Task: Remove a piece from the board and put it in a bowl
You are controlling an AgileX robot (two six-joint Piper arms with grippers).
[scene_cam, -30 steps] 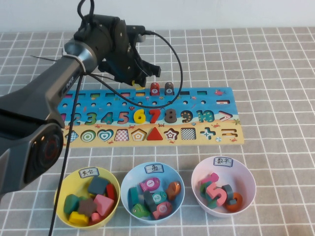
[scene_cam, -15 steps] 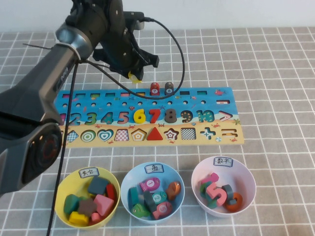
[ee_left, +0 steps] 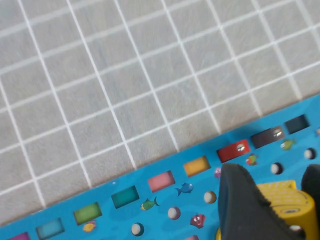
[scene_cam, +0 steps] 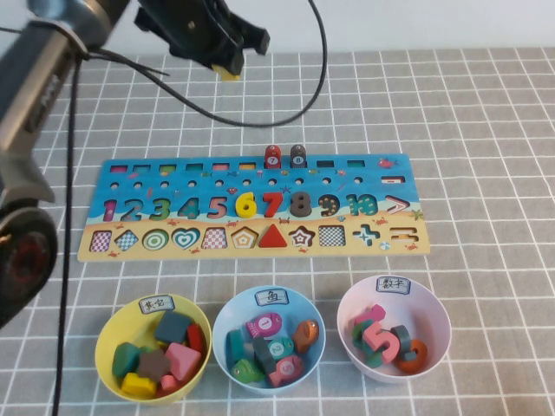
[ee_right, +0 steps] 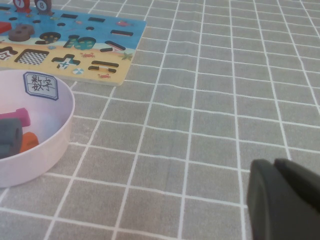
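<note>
The left pincer (scene_cam: 227, 62) hangs high above the worktop (scene_cam: 486, 130) beyond the far edge of the board (scene_cam: 251, 206), its fingers (ee_left: 245, 207) clamped on the yellow fish piece (ee_left: 290, 202). The light blue bowl (scene_cam: 269, 336) sits near the front between the yellow bowl (scene_cam: 154, 348) and pinkish bowl (scene_cam: 395, 328). The right pincer (ee_right: 282, 197) rests low beside the pinkish bowl, fingers together

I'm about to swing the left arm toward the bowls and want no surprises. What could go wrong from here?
1. The left gripper holds the yellow fish piece high beyond the board; it might slip out.
2. The light blue bowl sits tight between the yellow bowl and the pinkish bowl, so a release off target could land it wrong.
3. The left arm's dangling cable may snag the red fish or dark fish. The right gripper sits parked, shut.
</note>
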